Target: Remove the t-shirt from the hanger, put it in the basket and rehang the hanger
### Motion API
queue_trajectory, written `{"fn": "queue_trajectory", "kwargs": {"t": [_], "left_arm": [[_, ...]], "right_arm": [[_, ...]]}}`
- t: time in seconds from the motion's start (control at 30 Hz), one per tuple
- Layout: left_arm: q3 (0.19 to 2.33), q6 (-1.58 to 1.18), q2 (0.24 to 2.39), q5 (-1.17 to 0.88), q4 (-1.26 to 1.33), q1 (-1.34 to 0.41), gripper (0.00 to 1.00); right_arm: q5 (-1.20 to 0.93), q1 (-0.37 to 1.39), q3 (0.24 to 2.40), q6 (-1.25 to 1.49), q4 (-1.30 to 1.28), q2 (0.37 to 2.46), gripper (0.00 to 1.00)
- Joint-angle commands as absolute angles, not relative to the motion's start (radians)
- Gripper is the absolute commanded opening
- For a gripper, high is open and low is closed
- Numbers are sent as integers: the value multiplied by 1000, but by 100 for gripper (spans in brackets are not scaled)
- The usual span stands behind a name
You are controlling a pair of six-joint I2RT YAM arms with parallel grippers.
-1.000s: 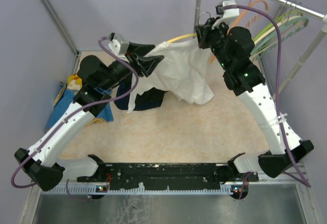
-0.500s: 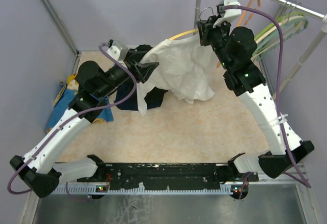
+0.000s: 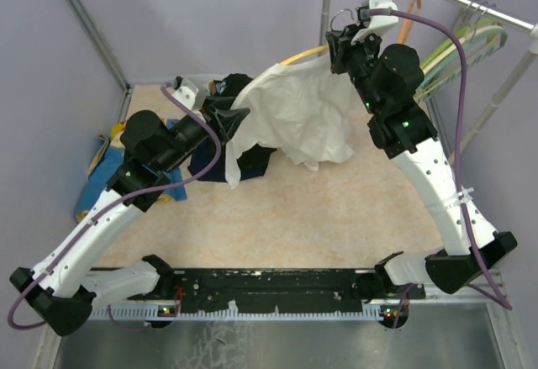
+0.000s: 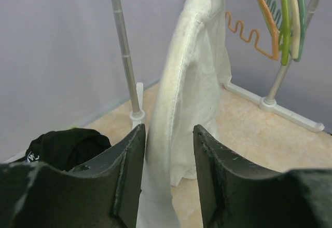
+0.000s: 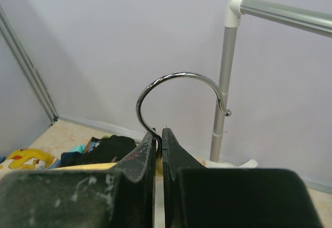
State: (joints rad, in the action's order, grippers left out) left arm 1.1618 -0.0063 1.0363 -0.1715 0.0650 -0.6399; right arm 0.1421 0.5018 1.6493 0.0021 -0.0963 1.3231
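Note:
A white t-shirt (image 3: pixel 298 113) hangs on a yellow hanger (image 3: pixel 298 56) above the table. My right gripper (image 3: pixel 338 39) is shut on the base of the hanger's metal hook (image 5: pixel 176 80), and in the right wrist view its fingers meet at the right gripper (image 5: pixel 158 132) tip. The hanger's yellow arm (image 5: pixel 96 164) shows just behind them. My left gripper (image 3: pixel 238 117) is at the shirt's left edge. In the left wrist view the t-shirt's (image 4: pixel 181 82) shoulder and sleeve run down between the left gripper's (image 4: pixel 169 129) fingers. The jaws stand apart, with the cloth against the left finger and a gap on the right.
A metal rail with several coloured hangers (image 3: pixel 462 41) runs along the back right. Its upright pole (image 4: pixel 124 51) and base foot (image 4: pixel 280 108) stand behind the shirt. A dark clothes pile (image 3: pixel 231 163) and blue and yellow garments (image 3: pixel 105 163) lie at the left.
My left gripper has drawn back to the left along the shirt's edge and its jaws have narrowed. The right gripper has lifted the hanger slightly.

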Motion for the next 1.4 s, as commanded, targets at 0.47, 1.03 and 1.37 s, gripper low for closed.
{"fn": "queue_trajectory", "kwargs": {"t": [0.47,1.03,1.37], "left_arm": [[1030,16,977,-53,63,-644,69],[944,-7,886,68,85,-643,0],[818,-57,725,175,83,-643,0]], "right_arm": [[161,509,1722,-31,46,1276,0],[211,509,1722,-65,75,1284,0],[262,508,1787,-133,107,1348,0]]}}
